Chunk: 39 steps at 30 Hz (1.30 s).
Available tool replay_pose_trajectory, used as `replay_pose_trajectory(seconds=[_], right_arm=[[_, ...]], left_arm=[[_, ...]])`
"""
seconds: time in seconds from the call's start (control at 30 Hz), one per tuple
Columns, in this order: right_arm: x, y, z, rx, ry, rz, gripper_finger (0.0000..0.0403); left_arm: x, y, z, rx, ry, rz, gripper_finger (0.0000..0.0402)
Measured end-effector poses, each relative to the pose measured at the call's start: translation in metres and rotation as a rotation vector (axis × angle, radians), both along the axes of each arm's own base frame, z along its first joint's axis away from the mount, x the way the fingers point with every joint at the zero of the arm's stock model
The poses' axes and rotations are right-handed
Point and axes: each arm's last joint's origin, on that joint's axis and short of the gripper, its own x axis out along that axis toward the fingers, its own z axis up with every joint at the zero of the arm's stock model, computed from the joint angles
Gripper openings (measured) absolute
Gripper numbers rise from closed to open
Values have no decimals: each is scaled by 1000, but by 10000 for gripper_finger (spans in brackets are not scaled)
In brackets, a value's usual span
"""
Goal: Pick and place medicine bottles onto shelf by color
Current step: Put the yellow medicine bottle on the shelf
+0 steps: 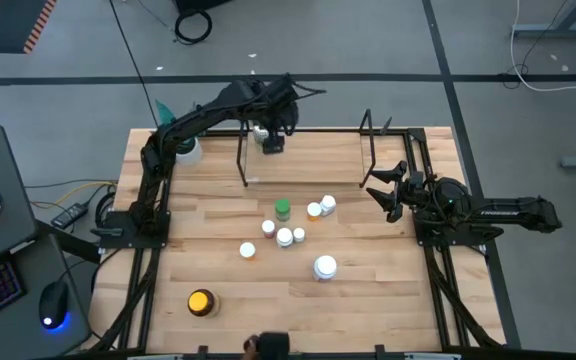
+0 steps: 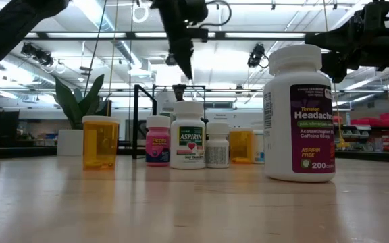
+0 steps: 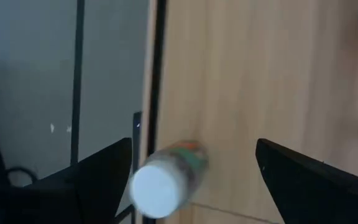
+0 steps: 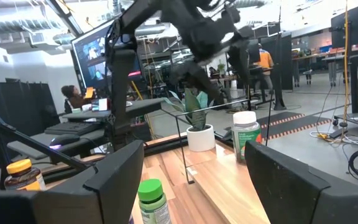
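A white-capped bottle (image 1: 272,141) is standing upright on the shelf (image 1: 308,168) at the far edge of the wooden tabletop (image 1: 368,300), its long axis vertical and its round cap facing straight up. The left claw (image 1: 275,128) is hovering directly above it with fingers spread, touching nothing. The other smooth plastic bottles are standing upright mid-table, among them a green-capped bottle (image 1: 282,209), with a large amber bottle (image 1: 201,302) nearer the front. The right claw (image 1: 386,195) is waiting spread by the right rail.

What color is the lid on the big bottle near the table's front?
Yellow lid, on an amber bottle; clearest in the high view.
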Motion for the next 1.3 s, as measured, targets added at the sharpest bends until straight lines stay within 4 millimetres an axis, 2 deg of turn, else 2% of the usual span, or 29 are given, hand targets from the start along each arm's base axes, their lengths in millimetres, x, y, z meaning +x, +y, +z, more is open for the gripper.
replay_pose_trajectory(seconds=[0.3, 0.5, 0.6, 0.77, 1.1, 1.3], right_arm=[[0, 0, 0, 0, 0, 0, 288], [0, 0, 0, 0, 0, 0, 288], [0, 0, 0, 0, 0, 0, 288], [0, 0, 0, 0, 0, 0, 288], [0, 0, 0, 0, 0, 0, 288], [0, 0, 0, 0, 0, 0, 288]], left_arm=[[11, -74, 11, -132, 24, -42, 304], [7, -131, 24, -160, 34, -118, 272], [-3, -152, 28, -165, 33, -135, 253], [-23, -175, 29, -187, 4, -118, 224], [-73, -201, 5, -206, -33, -136, 193], [-95, -218, 9, -252, -68, -211, 188]])
